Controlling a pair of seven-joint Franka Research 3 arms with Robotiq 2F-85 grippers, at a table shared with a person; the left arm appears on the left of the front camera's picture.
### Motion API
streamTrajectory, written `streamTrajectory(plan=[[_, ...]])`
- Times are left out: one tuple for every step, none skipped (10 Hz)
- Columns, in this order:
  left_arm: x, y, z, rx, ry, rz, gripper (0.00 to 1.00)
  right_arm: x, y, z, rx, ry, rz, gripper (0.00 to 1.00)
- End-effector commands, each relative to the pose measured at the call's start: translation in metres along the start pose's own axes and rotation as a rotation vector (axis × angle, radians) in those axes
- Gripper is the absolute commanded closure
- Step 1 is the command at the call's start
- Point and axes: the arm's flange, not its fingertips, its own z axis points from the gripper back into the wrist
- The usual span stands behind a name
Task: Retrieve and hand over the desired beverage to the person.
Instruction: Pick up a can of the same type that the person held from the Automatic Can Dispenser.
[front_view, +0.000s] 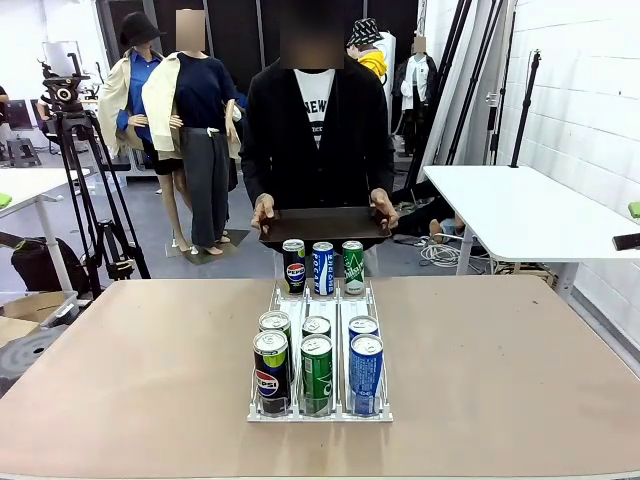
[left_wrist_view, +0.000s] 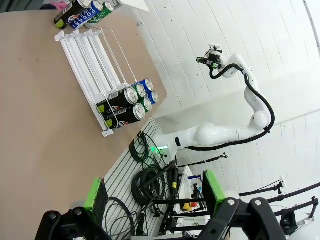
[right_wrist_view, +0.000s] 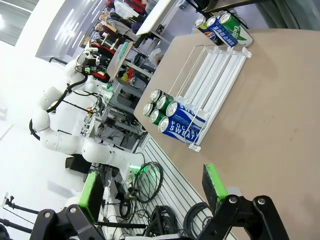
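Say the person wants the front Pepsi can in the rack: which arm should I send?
Left, likely. The front Pepsi can sits on the robot's left side of the rack, and the left gripper is open facing that side. The right gripper would have to reach past the green cans and blue cans.

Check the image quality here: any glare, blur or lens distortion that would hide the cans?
Front view: even light, with the cans in the rack sharp and no harsh glare on the table. Left wrist view: rolled, with wide-angle bowing in the seams of the white wall, which is bright, but the cans are still distinct. Right wrist view: also rolled, upper-left corner washed out, can labels readable.
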Motion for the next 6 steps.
streamTrajectory(plan=[[-0.0037, -0.0027, -0.0013, 0.0, -0.007, -0.007, 0.0, -0.0021, 0.001, -0.0033, -0.016, -0.009, 0.005, 0.0], [-0.0037, -0.0027, -0.0013, 0.0, -0.007, -0.007, 0.0, -0.0021, 0.001, -0.0033, -0.016, -0.009, 0.005, 0.0], [-0.0037, -0.0027, -0.0013, 0.0, -0.007, -0.007, 0.0, -0.0021, 0.001, -0.0033, -0.016, -0.009, 0.005, 0.0], [-0.0037, -0.0027, -0.0013, 0.0, -0.007, -0.007, 0.0, -0.0021, 0.001, -0.0033, -0.016, -0.009, 0.005, 0.0], [-0.0037, -0.0027, -0.0013, 0.0, -0.007, -0.007, 0.0, -0.0021, 0.001, -0.0033, -0.016, -0.009, 0.005, 0.0], [-0.0037, -0.0027, -0.0013, 0.0, -0.007, -0.007, 0.0, -0.0021, 0.001, -0.0033, -0.016, -0.009, 0.005, 0.0]])
